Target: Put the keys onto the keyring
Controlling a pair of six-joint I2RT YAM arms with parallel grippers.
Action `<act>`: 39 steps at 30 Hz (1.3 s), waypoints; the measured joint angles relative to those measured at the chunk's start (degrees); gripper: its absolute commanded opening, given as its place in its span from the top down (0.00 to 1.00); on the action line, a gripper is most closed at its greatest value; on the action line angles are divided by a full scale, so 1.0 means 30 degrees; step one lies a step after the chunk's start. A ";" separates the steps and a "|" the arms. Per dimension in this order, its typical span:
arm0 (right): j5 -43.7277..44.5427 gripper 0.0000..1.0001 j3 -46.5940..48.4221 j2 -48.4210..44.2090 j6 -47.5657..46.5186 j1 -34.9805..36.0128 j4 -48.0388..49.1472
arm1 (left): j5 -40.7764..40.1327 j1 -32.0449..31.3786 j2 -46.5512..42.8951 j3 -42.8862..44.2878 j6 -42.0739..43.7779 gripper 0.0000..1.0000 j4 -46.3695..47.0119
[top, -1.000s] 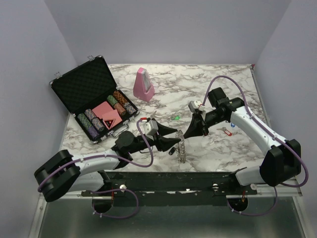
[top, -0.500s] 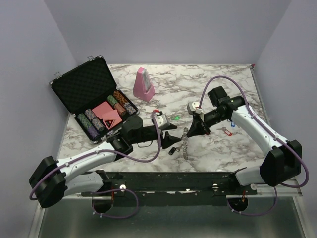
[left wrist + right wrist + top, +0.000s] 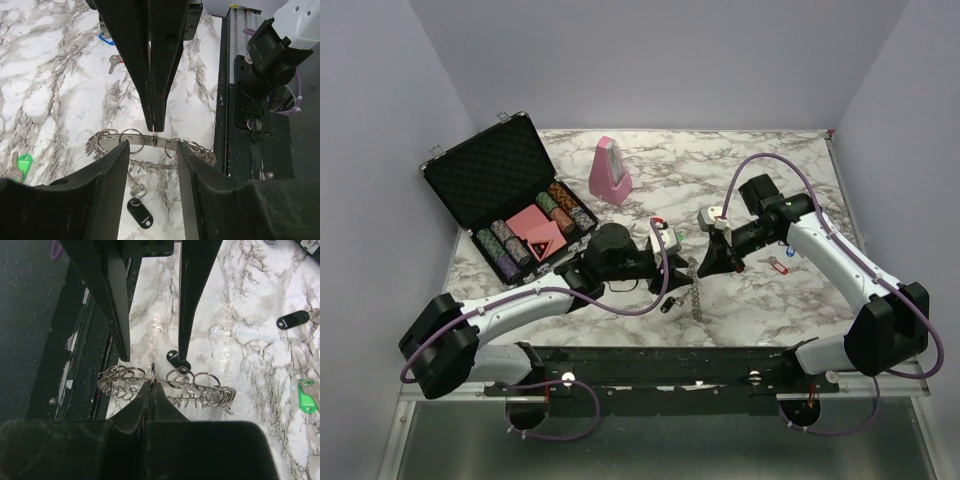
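The keyring (image 3: 694,293) is a silvery metal band hung with several small split rings. My right gripper (image 3: 704,267) is shut on one small ring at its upper rim (image 3: 152,385) and holds it on edge over the marble table. My left gripper (image 3: 681,272) is open. Its two fingers (image 3: 115,170) stand on either side of the keyring's band (image 3: 131,144), just short of it. A black-capped key (image 3: 139,214) lies on the table below the ring. A green-capped key (image 3: 22,165) lies to the left. Red (image 3: 778,265) and blue (image 3: 790,254) keys lie to the right.
A pink metronome (image 3: 610,172) stands at the back centre. An open black poker-chip case (image 3: 500,190) sits at the left. A second black-capped key (image 3: 293,319) lies on the marble. The table's front rail (image 3: 250,125) runs close beside the keyring.
My left arm has moved slightly down and to the right, bringing its open fingers to the keyring. My right gripper kept hold of the ring and shifted only slightly.
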 measured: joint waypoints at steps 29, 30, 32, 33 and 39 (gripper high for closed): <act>-0.0007 1.00 0.0000 0.0000 -0.0095 0.0000 -0.0015 | 0.0576 -0.0058 0.1384 0.0262 -0.0685 0.74 0.0714; -0.0007 1.00 0.0000 0.0000 -0.0095 0.0000 -0.0015 | 0.0583 -0.0058 0.1384 0.0262 -0.0692 0.73 0.0721; -0.0007 1.00 0.0000 0.0000 -0.0095 0.0000 -0.0015 | 0.0583 -0.0058 0.1384 0.0262 -0.0707 0.73 0.0729; -0.0007 1.00 0.0000 0.0000 -0.0095 0.0000 -0.0015 | 0.0576 -0.0058 0.1392 0.0262 -0.0714 0.73 0.0736; -0.0007 1.00 0.0000 0.0000 -0.0095 0.0000 -0.0015 | 0.0576 -0.0058 0.1384 0.0262 -0.0758 0.73 0.0925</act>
